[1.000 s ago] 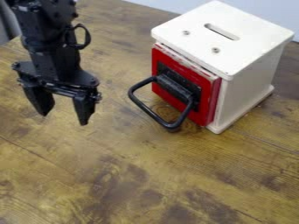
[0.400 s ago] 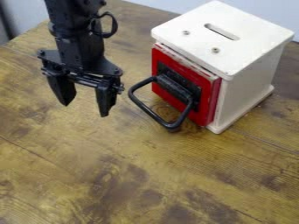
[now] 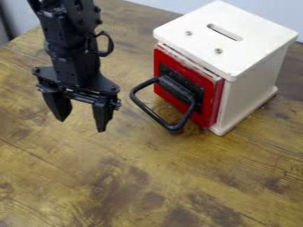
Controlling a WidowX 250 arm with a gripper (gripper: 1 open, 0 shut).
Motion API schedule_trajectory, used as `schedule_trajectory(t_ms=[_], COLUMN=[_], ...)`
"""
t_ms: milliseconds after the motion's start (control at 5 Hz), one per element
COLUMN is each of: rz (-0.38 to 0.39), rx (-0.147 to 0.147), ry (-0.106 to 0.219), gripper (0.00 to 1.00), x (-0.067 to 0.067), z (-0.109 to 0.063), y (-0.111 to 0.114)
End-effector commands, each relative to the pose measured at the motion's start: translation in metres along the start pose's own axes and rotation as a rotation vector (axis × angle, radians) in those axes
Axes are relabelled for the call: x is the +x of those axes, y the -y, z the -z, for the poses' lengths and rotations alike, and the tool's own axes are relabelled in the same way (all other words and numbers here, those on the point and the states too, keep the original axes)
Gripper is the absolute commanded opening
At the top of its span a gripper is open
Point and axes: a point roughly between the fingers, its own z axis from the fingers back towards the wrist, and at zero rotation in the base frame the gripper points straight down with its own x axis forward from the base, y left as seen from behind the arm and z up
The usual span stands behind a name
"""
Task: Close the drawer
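The red drawer (image 3: 201, 92) with a black centre panel sits in the front of a cream-white cube box (image 3: 236, 44) at the right. Its front stands slightly proud of the box face. Its large black loop handle (image 3: 160, 106) hangs down and forward onto the table. My black gripper (image 3: 78, 115) hangs to the left of the handle, just above the wooden table, with its fingers spread open and nothing between them. It is apart from the handle.
The wooden table (image 3: 142, 186) stretches around the box. The table's far edge shows at the top left, with dark floor beyond.
The gripper swung right toward the handle, then came back a little left and lower. It stays open. The drawer has not moved.
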Motion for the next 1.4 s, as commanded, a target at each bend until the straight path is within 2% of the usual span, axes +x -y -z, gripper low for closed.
schedule_trajectory(t_ms=[0,200,400,800,1000,1200], rz=[-0.006,-0.031,-0.046,-0.06,-0.084,-0.106], rx=[-0.007,-0.001,0.001,-0.004,-0.003,-0.004], ry=[0.082,0.068,0.066,0.067,0.069,0.085], gripper=[1.0,1.0,1.0,1.0,1.0,1.0], x=[0.012,0.02,0.029,0.043,0.032,0.023], z=[-0.014,-0.016,-0.02,0.003,-0.006,-0.016], y=[0.006,0.004,0.002,-0.004,-0.004,-0.004])
